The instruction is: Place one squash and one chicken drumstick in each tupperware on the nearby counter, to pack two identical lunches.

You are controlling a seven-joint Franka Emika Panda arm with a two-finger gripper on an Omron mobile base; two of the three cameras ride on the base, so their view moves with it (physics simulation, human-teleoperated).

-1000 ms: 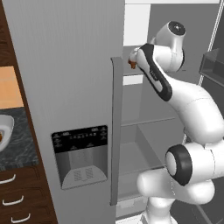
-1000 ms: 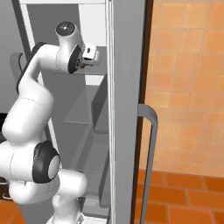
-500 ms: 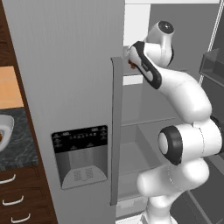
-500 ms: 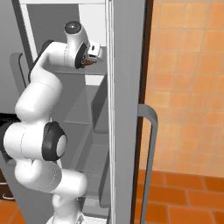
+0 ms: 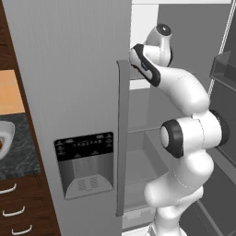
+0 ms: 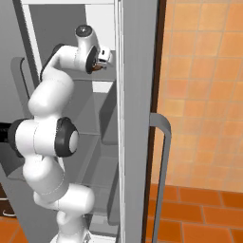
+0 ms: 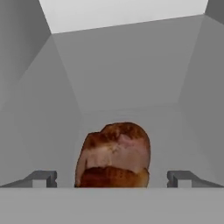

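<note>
**Jaws wide around a drumstick on the upper fridge shelf: where this could slip**

My gripper point(image 7: 112, 177) stands fully open; in the hand view its two dark fingertips point(image 7: 41, 178) sit low at the left and right of the frame, with the chicken drumstick point(image 7: 114, 154) between them at lower centre. Nothing is held yet. The drumstick rests on the grey floor of a fridge shelf point(image 7: 131, 83), its bulbous end towards me.

In the left base view my hand point(image 5: 138, 57) reaches in at upper centre, just beside the fridge door point(image 5: 64, 92); the counter point(image 5: 14, 147) and a pale tub's point(image 5: 4, 138) rim sit at far left.

My worries, as I judge them:
- The meat looks glossy and rounded, so closing on the bulb could squeeze it forward out of my grasp.
- I cannot tell how deep it sits between my fingertips; closing too early would catch only its near end.
- Pulling out, my wrist could clip the door edge.
</note>
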